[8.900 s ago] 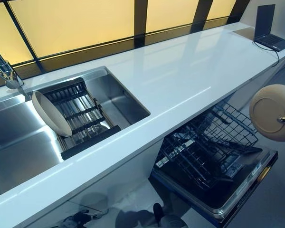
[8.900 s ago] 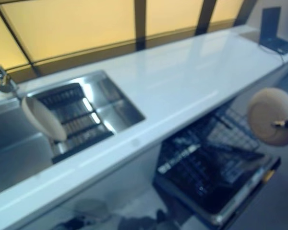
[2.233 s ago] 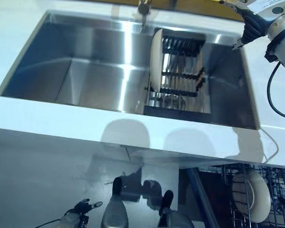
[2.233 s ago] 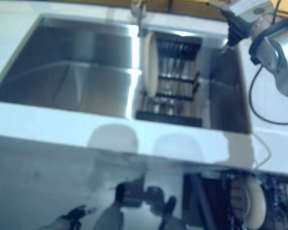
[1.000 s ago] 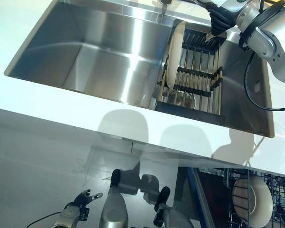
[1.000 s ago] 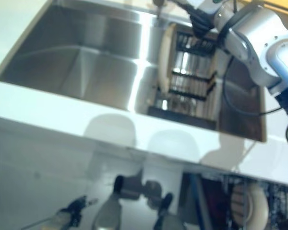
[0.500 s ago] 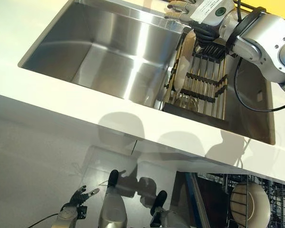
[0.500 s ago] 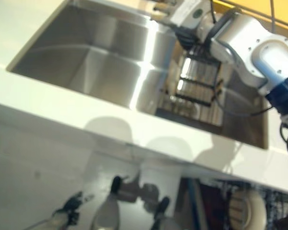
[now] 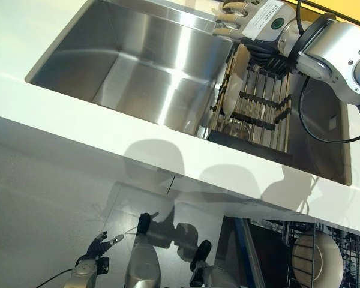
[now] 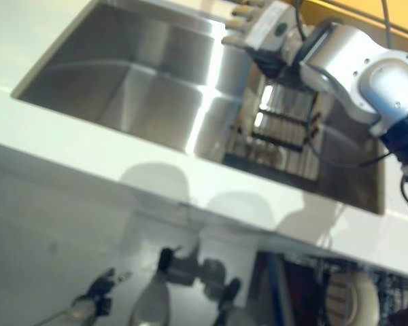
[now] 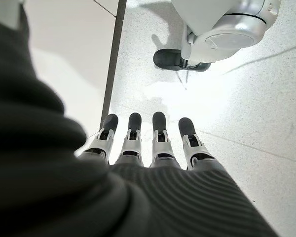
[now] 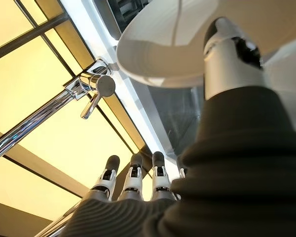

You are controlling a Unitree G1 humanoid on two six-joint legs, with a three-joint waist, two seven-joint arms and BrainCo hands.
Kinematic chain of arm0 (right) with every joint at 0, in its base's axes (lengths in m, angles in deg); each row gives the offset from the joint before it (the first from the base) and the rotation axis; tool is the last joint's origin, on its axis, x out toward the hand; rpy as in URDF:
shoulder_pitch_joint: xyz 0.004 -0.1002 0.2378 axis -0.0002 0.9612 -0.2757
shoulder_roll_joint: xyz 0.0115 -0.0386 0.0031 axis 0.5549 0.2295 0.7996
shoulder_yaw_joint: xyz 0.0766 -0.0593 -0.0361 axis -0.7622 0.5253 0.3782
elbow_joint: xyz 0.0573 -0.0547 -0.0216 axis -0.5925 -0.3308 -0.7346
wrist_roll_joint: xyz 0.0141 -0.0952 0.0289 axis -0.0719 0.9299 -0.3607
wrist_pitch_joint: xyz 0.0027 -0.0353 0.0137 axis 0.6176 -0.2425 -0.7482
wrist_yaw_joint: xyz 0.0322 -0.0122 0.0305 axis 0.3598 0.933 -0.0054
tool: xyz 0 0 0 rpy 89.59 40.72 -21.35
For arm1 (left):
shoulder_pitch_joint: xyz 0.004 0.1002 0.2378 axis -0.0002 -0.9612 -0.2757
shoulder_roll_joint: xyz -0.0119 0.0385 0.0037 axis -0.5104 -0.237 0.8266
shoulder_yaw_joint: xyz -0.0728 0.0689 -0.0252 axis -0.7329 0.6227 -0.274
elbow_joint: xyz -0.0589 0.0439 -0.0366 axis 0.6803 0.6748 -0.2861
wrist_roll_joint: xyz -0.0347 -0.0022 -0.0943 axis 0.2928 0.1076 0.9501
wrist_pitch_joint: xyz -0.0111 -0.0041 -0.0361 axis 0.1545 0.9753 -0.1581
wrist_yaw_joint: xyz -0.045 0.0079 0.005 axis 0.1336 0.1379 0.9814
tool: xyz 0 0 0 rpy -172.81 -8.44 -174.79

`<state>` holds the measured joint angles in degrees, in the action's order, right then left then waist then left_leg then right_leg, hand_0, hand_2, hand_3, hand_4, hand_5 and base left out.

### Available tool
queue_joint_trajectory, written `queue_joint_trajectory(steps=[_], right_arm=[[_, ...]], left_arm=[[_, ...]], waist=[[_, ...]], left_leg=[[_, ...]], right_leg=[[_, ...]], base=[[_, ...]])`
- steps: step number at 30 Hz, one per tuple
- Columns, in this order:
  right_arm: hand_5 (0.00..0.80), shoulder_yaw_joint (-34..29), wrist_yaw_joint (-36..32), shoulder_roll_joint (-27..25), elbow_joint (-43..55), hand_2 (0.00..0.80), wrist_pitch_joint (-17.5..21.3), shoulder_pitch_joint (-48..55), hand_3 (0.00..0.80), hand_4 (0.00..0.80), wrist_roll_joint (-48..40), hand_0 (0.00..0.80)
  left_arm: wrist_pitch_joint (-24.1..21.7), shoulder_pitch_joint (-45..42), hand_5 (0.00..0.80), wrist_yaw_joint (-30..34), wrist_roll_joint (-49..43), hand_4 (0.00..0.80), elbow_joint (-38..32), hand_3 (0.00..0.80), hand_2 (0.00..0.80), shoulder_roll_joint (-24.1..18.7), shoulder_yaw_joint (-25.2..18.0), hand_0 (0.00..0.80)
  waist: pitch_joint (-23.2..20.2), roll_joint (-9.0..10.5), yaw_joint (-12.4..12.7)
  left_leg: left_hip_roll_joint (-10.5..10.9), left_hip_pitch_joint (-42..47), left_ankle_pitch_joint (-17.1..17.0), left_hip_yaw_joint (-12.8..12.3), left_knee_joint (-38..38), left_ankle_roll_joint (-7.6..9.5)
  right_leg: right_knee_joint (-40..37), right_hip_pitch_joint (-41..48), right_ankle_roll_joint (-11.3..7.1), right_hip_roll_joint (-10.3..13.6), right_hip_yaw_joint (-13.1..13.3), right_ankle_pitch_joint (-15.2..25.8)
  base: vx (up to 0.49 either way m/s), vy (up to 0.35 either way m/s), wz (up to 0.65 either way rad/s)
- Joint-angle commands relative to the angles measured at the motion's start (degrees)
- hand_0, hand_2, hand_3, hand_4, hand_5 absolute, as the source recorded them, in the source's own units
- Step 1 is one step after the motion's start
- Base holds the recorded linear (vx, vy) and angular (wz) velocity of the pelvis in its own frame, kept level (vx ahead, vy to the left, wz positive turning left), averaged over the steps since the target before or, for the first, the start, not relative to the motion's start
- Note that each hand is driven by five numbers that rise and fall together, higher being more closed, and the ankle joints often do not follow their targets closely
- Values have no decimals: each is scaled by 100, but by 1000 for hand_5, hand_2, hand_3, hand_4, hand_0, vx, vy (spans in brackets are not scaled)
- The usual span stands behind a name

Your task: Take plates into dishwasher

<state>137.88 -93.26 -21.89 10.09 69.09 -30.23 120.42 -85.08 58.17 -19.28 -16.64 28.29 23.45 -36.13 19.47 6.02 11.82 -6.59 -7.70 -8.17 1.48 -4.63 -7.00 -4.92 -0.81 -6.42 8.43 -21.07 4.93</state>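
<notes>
Low at the near left, the left hand [image 9: 91, 260] hangs above the floor [image 11: 246, 108], its fingers [image 11: 158, 133] straight and relaxed, holding and touching nothing. Further right, the white desk [image 9: 60, 114] frames a steel sink [image 9: 138, 66], and a dark dish rack [image 9: 258, 114] sits in the sink's right part. One pale plate [image 9: 234, 90] stands on edge at the rack's left side. Above it, at the far edge of the sink beside the tap [image 12: 91, 91], the right hand [image 9: 252, 21] reaches over the rack: its fingers [image 12: 133, 175] are stretched straight, well spread from the thumb [image 12: 227, 54], which is still clear of the plate's rim, so the grasp is wide and not closed on it. At the near right, below the desk, a second plate [image 9: 315, 258] already stands in the dishwasher rack [image 9: 354, 252].
</notes>
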Motion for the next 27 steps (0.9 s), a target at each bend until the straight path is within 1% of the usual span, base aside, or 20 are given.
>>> queue_joint_trajectory(steps=[1,4,7,15,21,26,27], right_arm=[[0,83,-1,-332,82,0,61,-143,0,0,257,0],[0,103,-84,-351,127,0,178,-109,0,0,421,0],[0,119,-199,-349,121,0,168,-66,0,0,500,0],[0,-13,-187,-345,180,0,212,173,0,0,691,0],[0,-81,-200,-285,75,0,303,259,0,0,1027,0],[0,-67,-152,-179,-74,0,294,258,0,0,1370,0],[132,-47,-125,-164,-99,132,292,236,132,132,1451,132]], left_arm=[[-175,33,0,-42,150,0,1,0,0,-98,-146,0],[-221,37,0,-27,191,0,22,0,0,-93,-138,0],[-215,41,0,-30,235,0,-1,0,0,-91,-156,0],[-275,40,0,20,269,0,30,0,0,-86,-191,0],[-326,62,0,54,407,0,14,0,0,-49,-198,0],[-377,52,0,70,563,0,-60,0,0,-24,-178,0],[-376,51,0,65,590,0,-75,0,0,-19,-182,0]], waist=[[-53,203,-28],[-39,204,-48],[-14,195,-51],[8,224,-63],[59,176,-68],[131,140,-49],[138,135,-45]], left_leg=[[120,74,452,-218,-37,288],[111,78,447,-238,-37,288],[96,72,442,-256,-37,292],[78,78,439,-274,-37,295],[94,18,426,-275,-37,296],[103,-38,407,-276,-37,301],[101,-47,402,-279,-37,301]], right_leg=[[-8,-98,-360,181,28,69],[-8,-104,-361,177,44,75],[-8,-116,-355,175,52,81],[-8,-124,-355,161,58,94],[-8,-178,-352,173,76,100],[-8,-230,-351,177,74,119],[-8,-238,-350,179,75,122]], base=[[0,0,0],[0,0,0],[0,0,0],[0,0,0],[0,0,0],[0,0,0],[0,0,0]])
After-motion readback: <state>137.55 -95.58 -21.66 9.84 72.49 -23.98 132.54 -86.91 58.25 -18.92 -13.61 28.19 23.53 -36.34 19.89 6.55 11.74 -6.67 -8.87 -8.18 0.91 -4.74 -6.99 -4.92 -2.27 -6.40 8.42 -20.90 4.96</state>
